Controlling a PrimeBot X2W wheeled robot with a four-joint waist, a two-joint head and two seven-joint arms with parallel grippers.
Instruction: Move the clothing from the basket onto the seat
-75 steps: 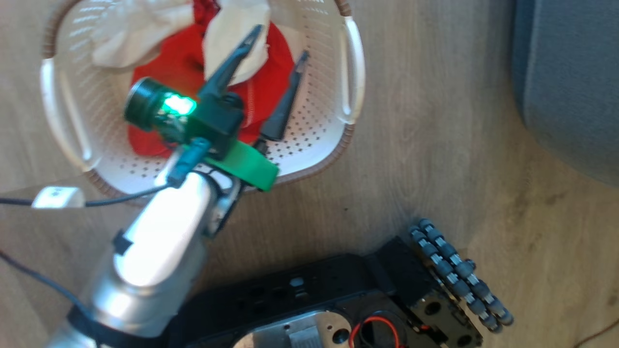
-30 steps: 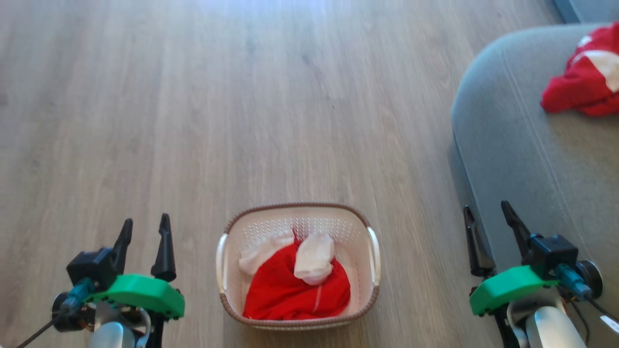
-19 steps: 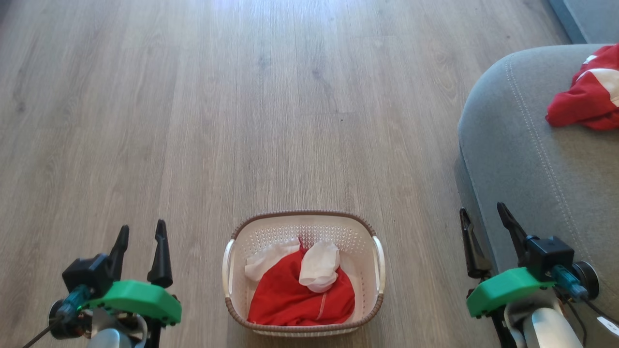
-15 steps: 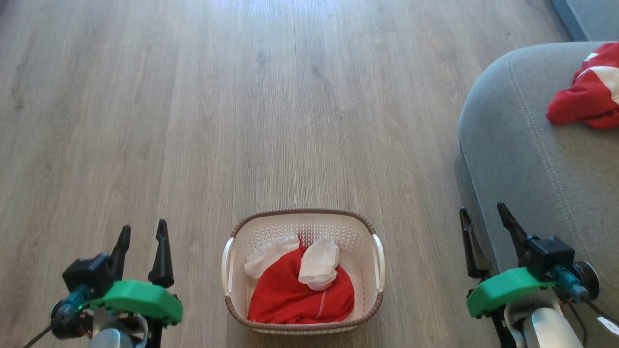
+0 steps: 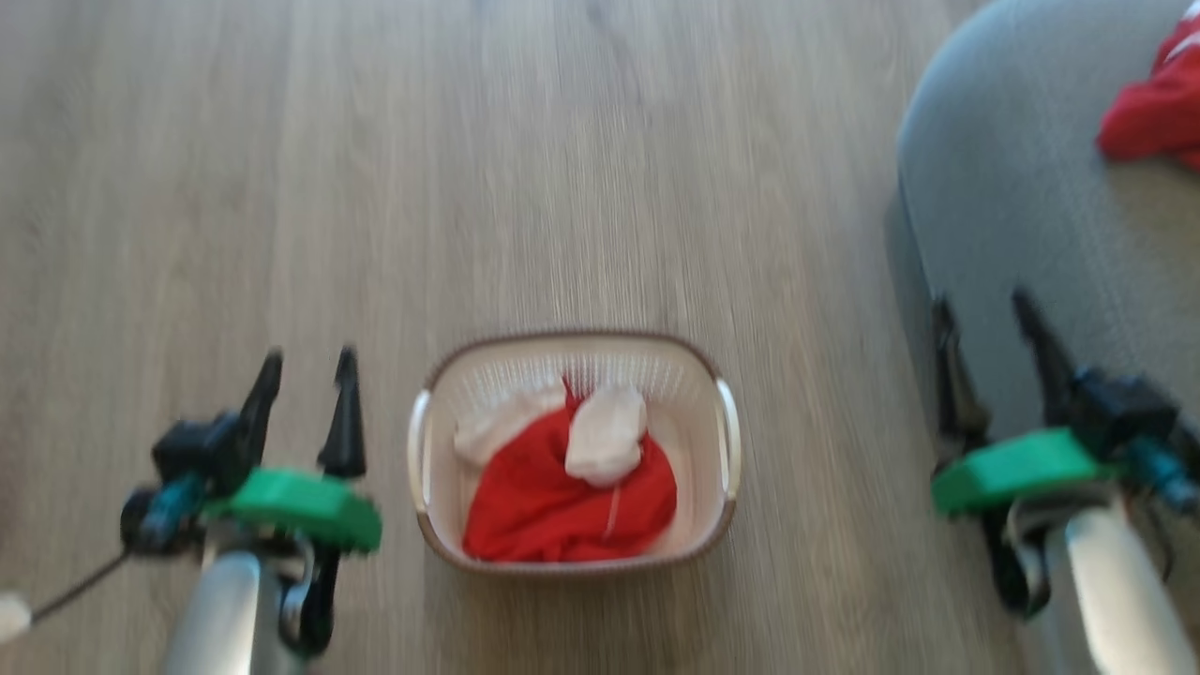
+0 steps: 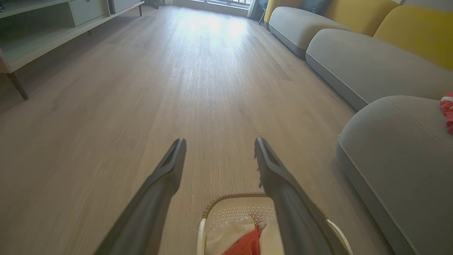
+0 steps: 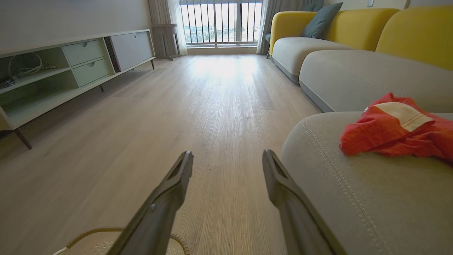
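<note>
Head view: left gripper (image 5: 309, 356) and right gripper (image 5: 980, 302) released, empty, flanking basket (image 5: 727, 450). Clothing (image 5: 553, 511) heaped inside; one red piece (image 5: 1148, 122) on seat (image 5: 1012, 216). Between picks; next, likely reach down, pinch fabric.

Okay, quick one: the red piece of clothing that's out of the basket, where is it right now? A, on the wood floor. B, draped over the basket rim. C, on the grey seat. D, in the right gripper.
C: the red garment lies on top of the grey seat, apart from the open right gripper.
</note>
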